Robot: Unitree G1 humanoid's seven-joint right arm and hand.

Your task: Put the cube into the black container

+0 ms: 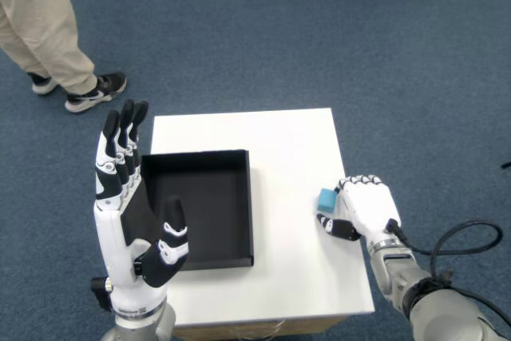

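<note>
A small light-blue cube [326, 198] rests on the white table [279, 149] near its right edge. My right hand [366, 207] lies palm down just to the right of it. The curled fingertips [345, 185] are against the cube's right side. The thumb [335, 227] reaches out below the cube with a small gap, so the cube is not clamped. The black container [243, 205], a shallow square tray, sits on the left half of the table with nothing in it. The left hand [132, 221] is held upright and open over the tray's left edge.
A person in beige trousers and black shoes [96, 90] stands on the blue carpet at the far left. A black cable [467, 237] loops beside my right forearm. The table's right edge runs close under my right hand.
</note>
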